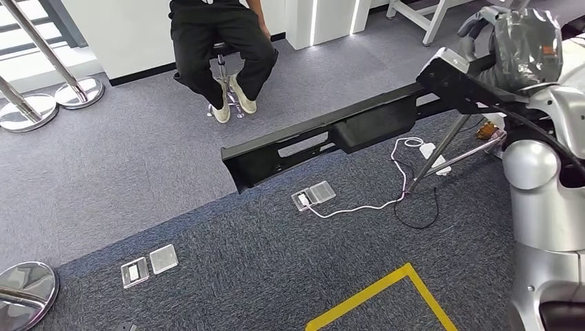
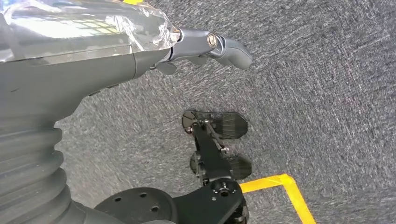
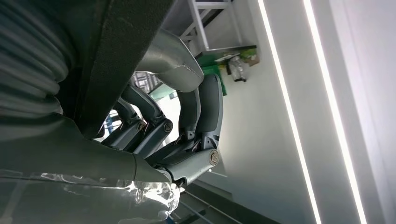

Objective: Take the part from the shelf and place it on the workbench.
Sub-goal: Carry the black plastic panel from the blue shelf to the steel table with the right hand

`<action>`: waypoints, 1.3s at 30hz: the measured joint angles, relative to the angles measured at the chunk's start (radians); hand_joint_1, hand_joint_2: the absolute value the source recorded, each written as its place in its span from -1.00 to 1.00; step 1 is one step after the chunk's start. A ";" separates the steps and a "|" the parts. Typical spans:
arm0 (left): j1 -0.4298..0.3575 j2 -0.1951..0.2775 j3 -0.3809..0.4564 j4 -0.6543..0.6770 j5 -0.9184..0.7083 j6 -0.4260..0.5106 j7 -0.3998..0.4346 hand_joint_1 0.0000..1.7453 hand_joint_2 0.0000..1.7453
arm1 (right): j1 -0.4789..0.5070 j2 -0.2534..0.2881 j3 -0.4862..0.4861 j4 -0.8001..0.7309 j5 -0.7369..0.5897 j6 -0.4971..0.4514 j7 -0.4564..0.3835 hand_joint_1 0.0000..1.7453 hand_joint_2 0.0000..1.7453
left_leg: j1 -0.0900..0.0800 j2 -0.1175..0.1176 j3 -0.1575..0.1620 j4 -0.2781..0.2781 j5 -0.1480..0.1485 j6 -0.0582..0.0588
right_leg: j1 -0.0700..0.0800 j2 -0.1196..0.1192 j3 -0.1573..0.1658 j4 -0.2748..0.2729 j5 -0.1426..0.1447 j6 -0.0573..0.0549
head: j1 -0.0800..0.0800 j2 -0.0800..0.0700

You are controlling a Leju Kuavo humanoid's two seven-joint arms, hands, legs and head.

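A long black plastic part [image 1: 345,134] hangs in the air over the grey carpet, slanting down from upper right to centre. My right hand [image 1: 514,45], wrapped in clear film, grips its right end high at the picture's right edge. In the right wrist view the fingers [image 3: 187,135] curl around the dark bar of the part [image 3: 126,51]. My left hand [image 2: 205,46] hangs over the carpet with its fingers stretched out and nothing in it.
A person [image 1: 217,41] sits on a stool ahead. Chrome stanchion bases [image 1: 27,110] stand at the left, and another base [image 1: 21,293] at the lower left. Floor sockets [image 1: 314,195], a white cable [image 1: 400,165] and yellow tape [image 1: 386,293] lie on the carpet.
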 joint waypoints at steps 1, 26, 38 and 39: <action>0.001 0.000 0.000 0.000 0.000 0.000 0.000 -1.00 1.00 | 0.002 0.000 0.000 0.000 0.000 0.000 0.000 1.00 1.00 | -0.001 0.009 0.000 0.000 0.000 0.001 | -0.001 -0.011 -0.030 0.064 -0.028 0.003 | 0.006 0.000; 0.003 0.000 0.000 0.000 -0.001 -0.003 0.001 -1.00 1.00 | 0.002 0.001 0.000 0.000 0.000 -0.004 0.002 1.00 1.00 | -0.002 -0.025 -0.005 0.016 -0.007 -0.024 | 0.005 0.060 0.070 -0.139 0.078 -0.025 | -0.011 0.000; 0.002 -0.003 0.000 0.000 -0.009 -0.010 0.001 -1.00 1.00 | -0.004 -0.004 0.000 0.005 0.005 -0.005 0.002 1.00 1.00 | 0.004 0.066 0.008 0.007 -0.013 -0.019 | -0.001 -0.063 0.058 -0.113 0.076 0.006 | 0.048 0.000; 0.002 -0.003 0.000 0.000 -0.009 -0.010 0.001 -1.00 1.00 | -0.004 -0.004 0.000 0.006 0.006 -0.005 0.002 1.00 1.00 | 0.002 0.071 0.009 0.009 -0.016 -0.025 | 0.003 -0.068 0.068 -0.136 0.078 -0.001 | 0.050 0.000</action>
